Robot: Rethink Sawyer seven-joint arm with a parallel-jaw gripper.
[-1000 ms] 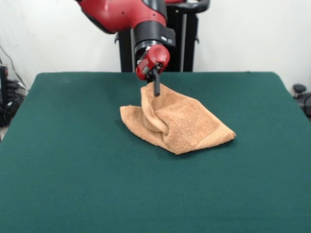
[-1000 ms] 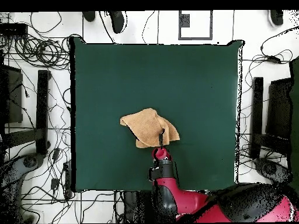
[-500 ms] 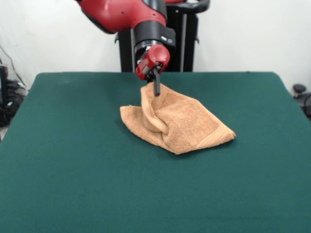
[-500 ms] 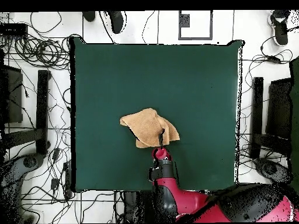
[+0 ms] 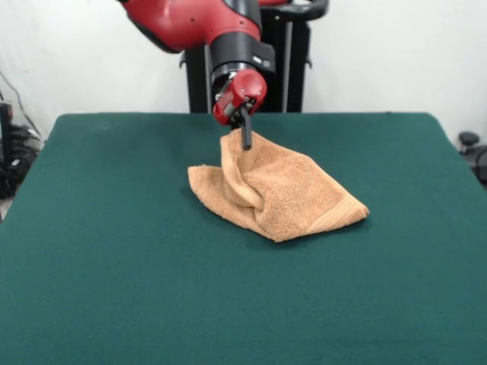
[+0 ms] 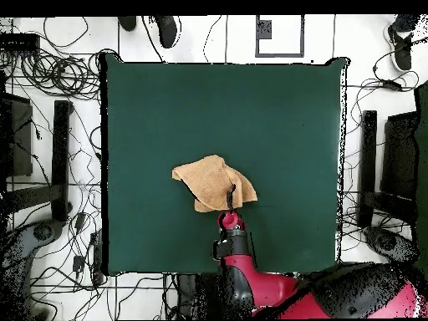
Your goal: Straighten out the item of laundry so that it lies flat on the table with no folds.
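Green felt covers the surface (image 5: 114, 251), which fills most of the front view and is far larger than the towel (image 5: 278, 190). The towel lies near the middle of the surface, somewhat toward the robot's side, in a rumpled, folded heap. One corner is raised into a peak at the far side of the heap in the front view. From that peak a thick fold runs down through the cloth toward the near right. A woven band shows along the lower right hem, ending at a pointed corner that rests on the felt.

The tool (image 5: 246, 141) stands directly on the raised peak, its dark fingers pointing down and closed together on the towel's cloth. In the overhead view the tool (image 6: 230, 201) meets the towel (image 6: 213, 180) at the edge nearest the robot's base.

Open felt surrounds the towel on every side. The widest clear areas lie toward the near edge in the front view and toward both side edges. Cables clutter the floor (image 6: 50, 75) beyond the surface's borders in the overhead view.
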